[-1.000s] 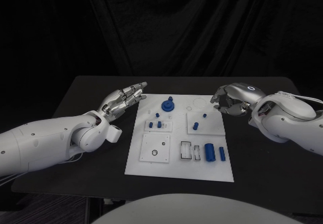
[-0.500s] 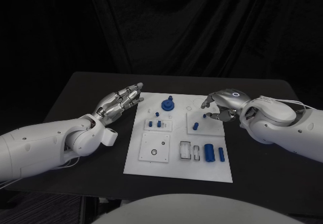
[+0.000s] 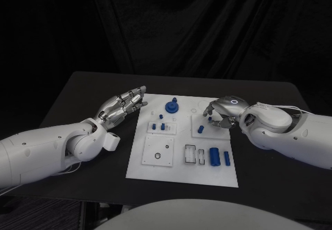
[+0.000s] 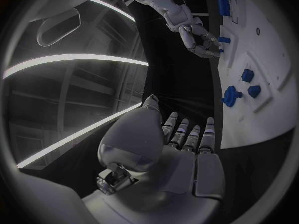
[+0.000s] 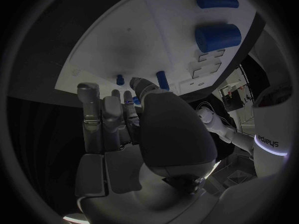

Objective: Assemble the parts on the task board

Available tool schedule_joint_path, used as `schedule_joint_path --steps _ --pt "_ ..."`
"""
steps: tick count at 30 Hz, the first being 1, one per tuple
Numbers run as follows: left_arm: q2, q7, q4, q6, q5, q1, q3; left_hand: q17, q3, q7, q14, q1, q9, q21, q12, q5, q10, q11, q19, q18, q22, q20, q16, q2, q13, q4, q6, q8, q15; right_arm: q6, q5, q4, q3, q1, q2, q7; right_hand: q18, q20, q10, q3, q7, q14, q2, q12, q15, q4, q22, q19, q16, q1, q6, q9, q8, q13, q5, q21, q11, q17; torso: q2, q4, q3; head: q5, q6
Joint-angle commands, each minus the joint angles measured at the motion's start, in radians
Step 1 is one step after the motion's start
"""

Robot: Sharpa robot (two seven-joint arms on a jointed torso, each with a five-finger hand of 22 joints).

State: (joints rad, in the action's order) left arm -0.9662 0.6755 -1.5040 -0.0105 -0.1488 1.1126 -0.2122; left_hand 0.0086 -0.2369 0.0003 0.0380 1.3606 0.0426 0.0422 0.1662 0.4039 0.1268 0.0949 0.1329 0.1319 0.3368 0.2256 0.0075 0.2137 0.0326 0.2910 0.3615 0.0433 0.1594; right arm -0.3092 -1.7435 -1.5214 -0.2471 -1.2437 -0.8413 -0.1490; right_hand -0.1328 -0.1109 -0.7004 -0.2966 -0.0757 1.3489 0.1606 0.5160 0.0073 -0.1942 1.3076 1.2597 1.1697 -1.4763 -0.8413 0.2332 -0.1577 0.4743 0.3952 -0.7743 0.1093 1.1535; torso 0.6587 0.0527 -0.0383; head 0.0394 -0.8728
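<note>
The white task board [image 3: 181,165] lies in the middle of the black table. On it stand a blue knob [image 3: 171,106], small blue pegs [image 3: 163,126] and a peg [image 3: 200,128] on the right plate; two blue cylinders [image 3: 215,155] lie near the front. My right hand [image 3: 222,112] hangs over the board's far right part, fingers curved down, tips just above the plate by a small peg; nothing shows in its grasp. In the right wrist view the right hand [image 5: 124,119] points at two pegs [image 5: 162,78]. My left hand [image 3: 124,108] hovers flat, fingers apart, beside the board's far left edge.
A white square plate with a small ring [image 3: 158,152] and an open rectangular slot [image 3: 190,154] sit at the board's front. Bare black table [image 3: 83,91] surrounds the board. In the left wrist view the left hand [image 4: 181,149] lies next to the board's edge [image 4: 249,129].
My right hand has moved left from the board's right edge onto its far right part and lowered its fingertips toward the plate. The left hand has barely moved.
</note>
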Motion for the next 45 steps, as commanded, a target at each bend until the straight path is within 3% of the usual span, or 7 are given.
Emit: schedule_joint_path --steps 1,7,24,30,31,35,45 --pt "0.003 0.113 0.000 0.023 0.009 -0.001 0.001 0.002 -0.001 0.003 0.003 0.018 0.001 0.007 0.006 0.018 -0.001 0.008 0.000 0.008 0.000 0.011 0.005 0.002 0.001 -0.003 0.012 -0.002 0.009 0.015 -0.027 0.011 0.001 0.007 0.006 -0.028 -0.004 -0.002 -0.015 -0.006 0.004 -0.003 0.001 -0.006 0.001 0.009 0.081 0.001 0.006 -0.005 -0.016 0.000 0.002 -0.014 0.025 -0.002 0.000 -0.003 0.005 0.0053 0.0016 -0.008 0.000" --pt "0.004 0.107 -0.001 0.027 0.009 -0.002 0.001 0.003 -0.001 0.002 0.008 0.026 0.000 0.006 0.006 0.025 -0.002 0.012 0.000 0.007 -0.004 0.017 0.006 0.003 0.001 -0.003 0.007 -0.003 0.016 -0.003 -0.027 0.031 0.001 0.017 0.013 -0.021 -0.003 -0.001 -0.034 -0.015 -0.004 0.004 -0.001 -0.015 0.000 0.016 0.085 0.011 0.016 -0.003 -0.057 0.009 -0.011 -0.040 0.053 -0.018 -0.002 -0.003 0.007 0.0004 0.0043 -0.001 0.000" --pt "0.008 0.091 0.002 0.035 0.009 -0.004 0.001 0.004 0.002 0.003 0.014 0.051 -0.001 0.010 0.002 0.049 -0.009 0.017 0.010 0.009 0.000 0.030 0.009 0.005 0.000 -0.008 -0.004 -0.004 0.027 -0.049 -0.028 0.053 0.001 0.024 0.021 0.011 0.007 0.012 -0.114 -0.016 -0.008 0.028 -0.026 0.016 -0.013 0.053 0.098 0.043 0.045 -0.008 -0.150 0.083 -0.074 -0.059 0.097 -0.087 -0.024 0.007 0.005 0.0055 -0.0002 -0.006 0.000" --pt "0.010 0.083 0.005 0.039 0.009 -0.004 0.001 0.005 0.005 0.009 0.017 0.067 0.000 0.012 0.002 0.063 -0.010 0.018 0.018 0.011 0.004 0.036 0.010 0.006 0.000 -0.012 -0.001 -0.003 0.032 -0.056 -0.028 0.058 0.001 0.024 0.022 0.017 0.011 0.020 -0.164 -0.001 -0.016 0.039 -0.039 0.049 -0.025 0.078 0.105 0.057 0.055 -0.011 -0.168 0.158 -0.125 -0.051 0.106 -0.120 -0.044 0.010 0.005 0.0048 -0.0011 -0.004 0.000" --pt "0.011 0.081 0.006 0.040 0.009 -0.005 0.001 0.005 0.006 0.012 0.019 0.074 0.000 0.013 0.001 0.070 -0.011 0.018 0.021 0.011 0.005 0.038 0.011 0.006 0.000 -0.015 0.000 -0.003 0.034 -0.056 -0.028 0.059 0.001 0.024 0.022 0.017 0.013 0.026 -0.177 0.008 -0.018 0.044 -0.046 0.065 -0.031 0.089 0.106 0.062 0.057 -0.008 -0.161 0.215 -0.167 -0.043 0.108 -0.132 -0.055 0.009 0.005 0.0053 -0.0014 -0.004 0.000" --pt "0.014 0.077 0.008 0.043 0.009 -0.005 0.001 0.006 0.008 0.013 0.022 0.080 0.000 0.015 0.001 0.077 -0.012 0.018 0.026 0.012 0.010 0.041 0.012 0.006 0.000 -0.016 0.000 -0.003 0.036 -0.060 -0.028 0.062 0.001 0.024 0.023 0.023 0.015 0.031 -0.186 0.007 -0.022 0.050 -0.054 0.086 -0.035 0.100 0.109 0.068 0.062 -0.004 -0.121 0.283 -0.206 -0.029 0.110 -0.146 -0.061 0.010 0.004 0.0059 -0.0015 -0.003 0.000" --pt "0.018 0.070 0.011 0.047 0.009 -0.008 0.001 0.007 0.011 0.021 0.030 0.095 0.001 0.021 0.001 0.095 -0.013 0.019 0.040 0.016 0.019 0.049 0.015 0.008 0.000 -0.020 0.007 -0.001 0.041 -0.098 -0.027 0.063 0.001 0.024 0.018 0.042 0.021 0.041 -0.223 -0.008 -0.032 0.060 -0.057 0.122 -0.045 0.121 0.117 0.084 0.072 -0.019 -0.104 0.337 -0.241 -0.008 0.137 -0.185 -0.077 0.016 0.005 0.0044 -0.0005 0.004 0.000"
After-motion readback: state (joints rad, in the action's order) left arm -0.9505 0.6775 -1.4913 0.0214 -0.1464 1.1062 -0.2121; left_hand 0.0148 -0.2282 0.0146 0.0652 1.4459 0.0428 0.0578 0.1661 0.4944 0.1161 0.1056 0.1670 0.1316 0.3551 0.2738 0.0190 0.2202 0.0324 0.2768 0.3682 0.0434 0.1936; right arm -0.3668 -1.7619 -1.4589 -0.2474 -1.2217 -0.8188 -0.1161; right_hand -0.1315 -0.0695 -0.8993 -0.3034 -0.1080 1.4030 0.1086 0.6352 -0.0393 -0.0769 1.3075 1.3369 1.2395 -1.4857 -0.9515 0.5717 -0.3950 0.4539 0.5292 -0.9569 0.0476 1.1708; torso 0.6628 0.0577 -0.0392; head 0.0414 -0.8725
